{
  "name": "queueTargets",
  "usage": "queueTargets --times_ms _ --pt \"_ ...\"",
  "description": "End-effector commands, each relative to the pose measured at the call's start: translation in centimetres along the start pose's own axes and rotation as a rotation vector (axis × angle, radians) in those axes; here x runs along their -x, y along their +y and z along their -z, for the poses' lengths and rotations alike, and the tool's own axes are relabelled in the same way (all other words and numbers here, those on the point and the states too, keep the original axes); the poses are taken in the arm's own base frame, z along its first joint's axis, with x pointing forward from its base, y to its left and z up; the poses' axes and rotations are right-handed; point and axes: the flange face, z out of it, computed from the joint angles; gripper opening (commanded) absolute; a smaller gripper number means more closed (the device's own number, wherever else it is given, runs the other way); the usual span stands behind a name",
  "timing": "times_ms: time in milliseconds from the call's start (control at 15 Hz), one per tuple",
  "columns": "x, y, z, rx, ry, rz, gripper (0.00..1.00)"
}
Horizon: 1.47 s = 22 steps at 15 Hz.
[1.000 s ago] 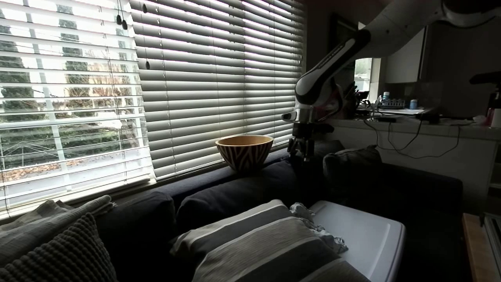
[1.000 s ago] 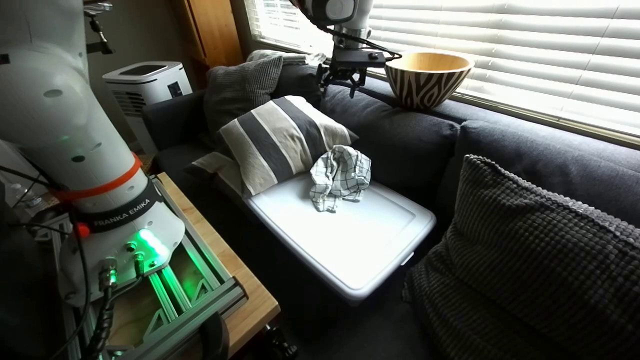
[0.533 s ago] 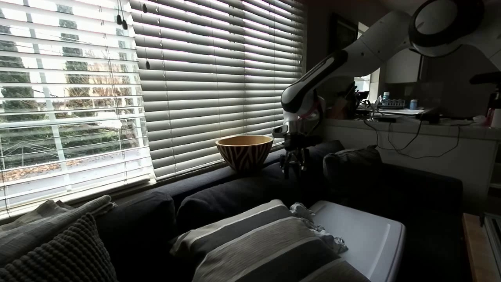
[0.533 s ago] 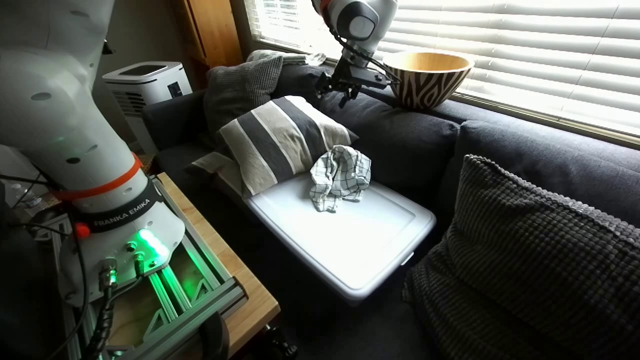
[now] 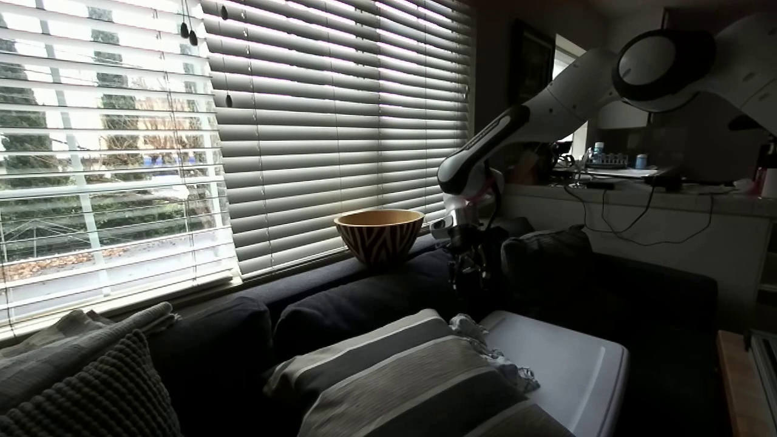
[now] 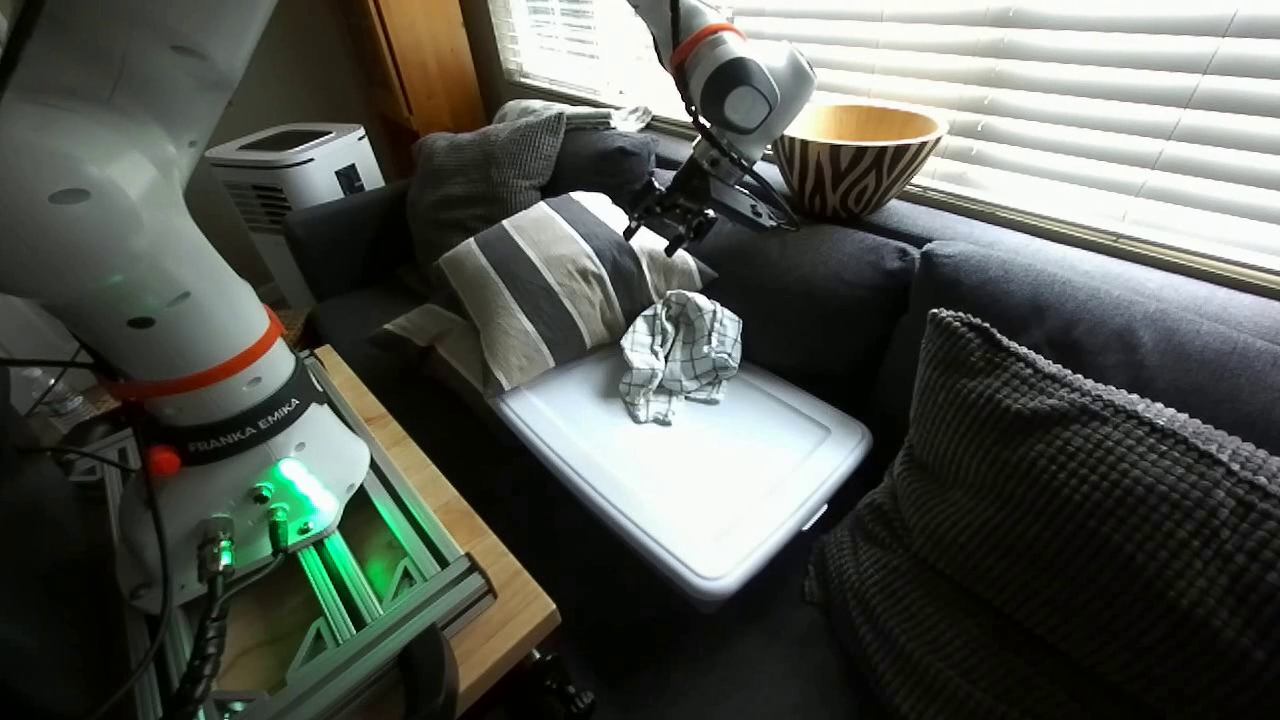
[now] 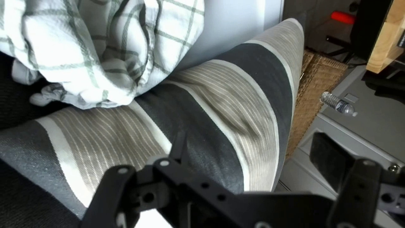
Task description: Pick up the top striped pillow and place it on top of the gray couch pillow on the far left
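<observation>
1. Striped pillow: in an exterior view it's just off the middle at 11 o'clock, low edge on the white lid. Pale cloth corner pokes out at 8 o'clock; can't tell what it is.
2. I'd guess it's soft, squishy & light for its size, not slippery, won't break. It'll prob. sag & swing once up.
3. Too fat to grab whole, I think. Best pinch a corner, e.g. the 3 o'clock one by the couch cushion, w/ a deep bite so it won't slip out.
4. Checked cloth seems to touch the pillow at 4 o'clock; gotta not nip that too.
5. My gripper is spread wide, nothing in it, abt 2 o'clock from the pillow's middle. Looks near, not touching.
6. Arm reaches in from 2 o'clock in an exterior view, gripper pointing down; w/ the wrist bent in an exterior view, its tips aim at 7 o'clock.
7. Gray couch pillow, my goal, sits at 11 o'clock from the striped one. Pick's not done yet.
</observation>
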Motion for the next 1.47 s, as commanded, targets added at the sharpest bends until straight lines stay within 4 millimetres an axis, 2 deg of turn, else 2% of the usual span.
queueTargets --times_ms 0,133,200,533,1067,1400 --pt "-0.1 0.0 0.1 0.001 0.0 0.003 1.0" --pt "-0.3 0.0 0.2 0.002 0.0 0.005 1.0" --pt "-0.7 0.9 0.2 -0.026 0.065 -0.089 1.0" --pt "-2.2 3.1 -0.6 -0.018 0.242 -0.304 1.0" --pt "2.4 7.4 -1.2 0.15 0.441 -0.642 1.0" --pt "1.9 9.5 -4.5 0.165 0.449 -0.77 1.0"
